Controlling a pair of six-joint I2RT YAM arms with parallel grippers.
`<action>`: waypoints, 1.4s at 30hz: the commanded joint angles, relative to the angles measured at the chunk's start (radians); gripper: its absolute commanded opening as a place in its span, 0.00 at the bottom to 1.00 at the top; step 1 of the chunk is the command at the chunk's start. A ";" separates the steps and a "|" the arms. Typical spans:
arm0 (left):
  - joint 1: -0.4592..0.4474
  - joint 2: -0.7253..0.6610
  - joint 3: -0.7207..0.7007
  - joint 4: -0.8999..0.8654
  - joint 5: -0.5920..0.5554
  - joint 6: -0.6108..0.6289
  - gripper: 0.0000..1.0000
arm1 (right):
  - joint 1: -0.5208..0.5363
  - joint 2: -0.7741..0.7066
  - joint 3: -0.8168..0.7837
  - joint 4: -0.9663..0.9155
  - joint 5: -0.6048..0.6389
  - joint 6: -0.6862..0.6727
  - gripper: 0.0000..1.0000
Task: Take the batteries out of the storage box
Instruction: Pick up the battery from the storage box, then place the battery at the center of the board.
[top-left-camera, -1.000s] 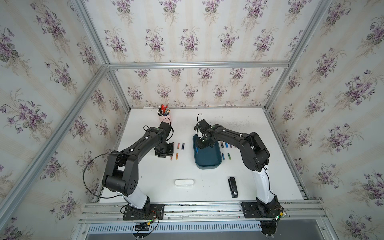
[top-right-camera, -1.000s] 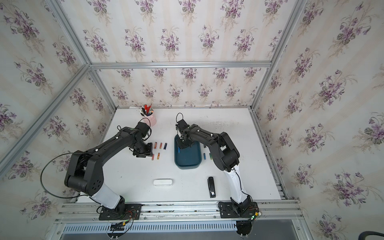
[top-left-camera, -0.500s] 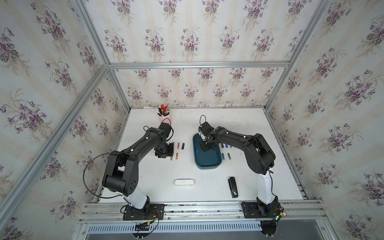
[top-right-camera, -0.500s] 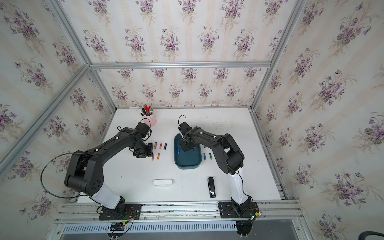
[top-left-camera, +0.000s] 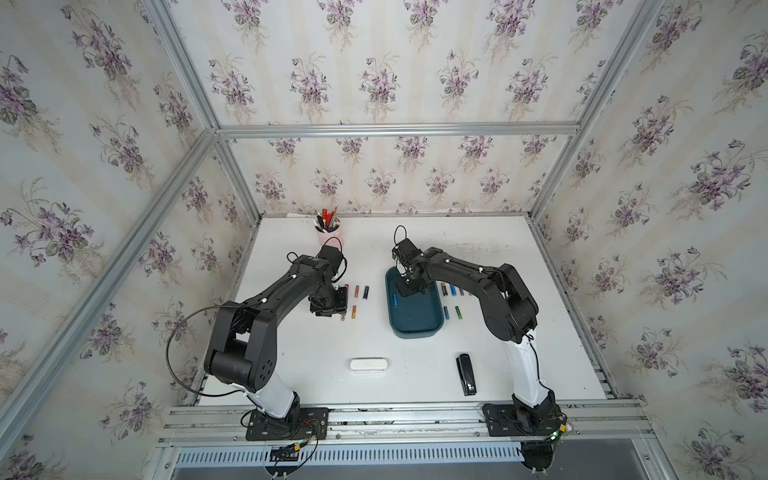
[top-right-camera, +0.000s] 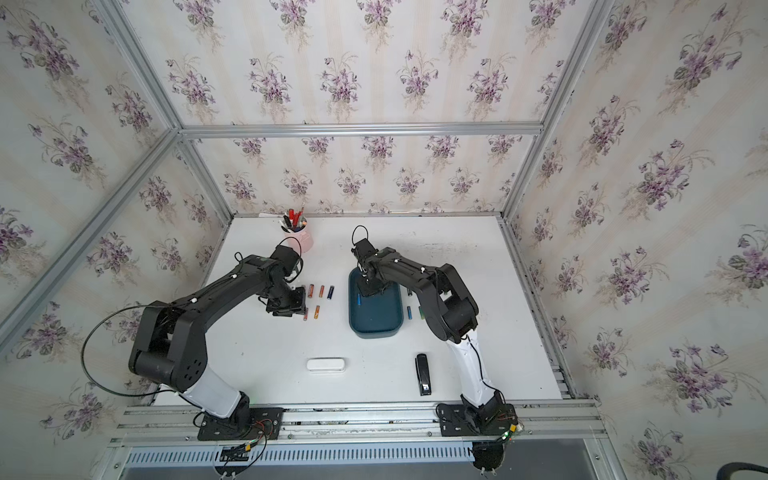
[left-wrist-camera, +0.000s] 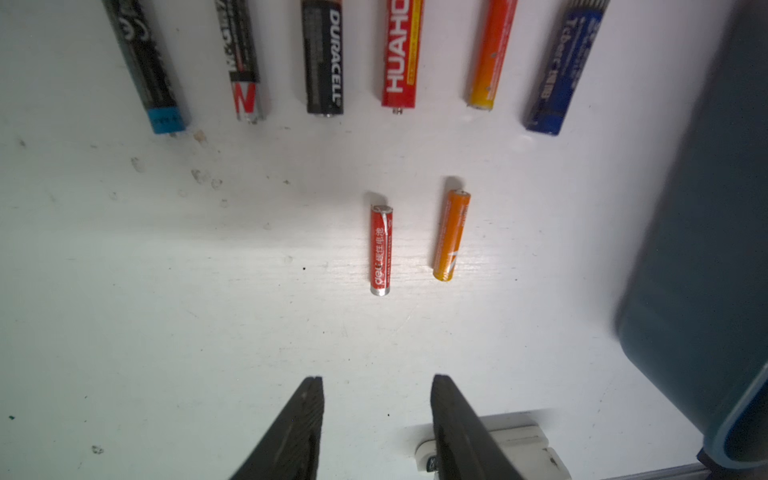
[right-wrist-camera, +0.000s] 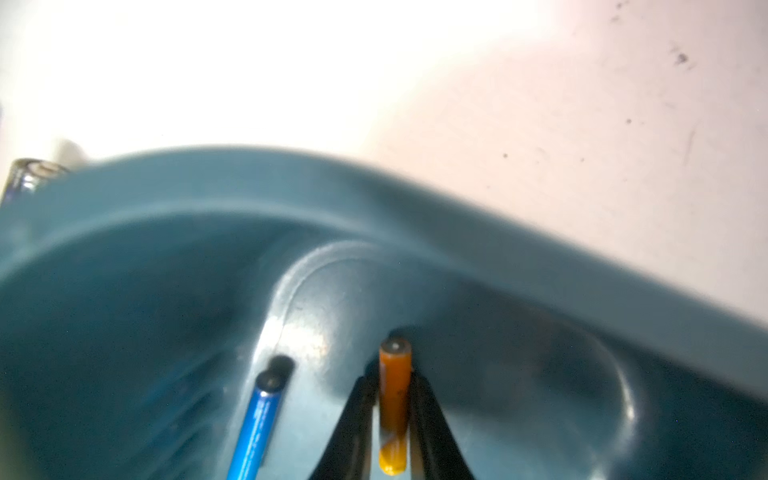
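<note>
The dark teal storage box (top-left-camera: 415, 322) (top-right-camera: 376, 326) sits right of the table's middle. My right gripper (top-left-camera: 405, 287) (top-right-camera: 368, 290) reaches down into its far end. In the right wrist view it (right-wrist-camera: 394, 379) is shut on an orange battery (right-wrist-camera: 394, 411) just above the box floor. A blue battery (right-wrist-camera: 257, 424) (top-left-camera: 395, 299) lies loose beside it in the box. My left gripper (top-left-camera: 332, 302) (left-wrist-camera: 377, 380) hovers open and empty over the table left of the box. A red battery (left-wrist-camera: 381, 249) and an orange one (left-wrist-camera: 451, 235) lie ahead of it, with a row of several batteries (left-wrist-camera: 324, 58) beyond.
More batteries (top-left-camera: 453, 289) lie on the table right of the box. A pink cup (top-left-camera: 329, 237) of pens stands at the back, behind the left arm. A white oblong case (top-left-camera: 369, 365) and a black stapler (top-left-camera: 466, 374) lie near the front edge.
The right gripper's jaws have closed on the orange battery inside the box after a small shift to the right. The left arm has stayed where it was.
</note>
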 joint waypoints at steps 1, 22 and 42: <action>0.001 0.004 0.010 -0.018 -0.002 0.009 0.48 | -0.001 0.017 0.003 -0.061 -0.010 -0.005 0.16; -0.005 0.022 0.066 -0.029 0.008 0.013 0.48 | -0.072 -0.357 -0.110 -0.131 0.025 0.083 0.11; -0.040 0.085 0.132 -0.056 -0.002 0.003 0.49 | -0.381 -0.553 -0.614 0.058 -0.007 0.017 0.12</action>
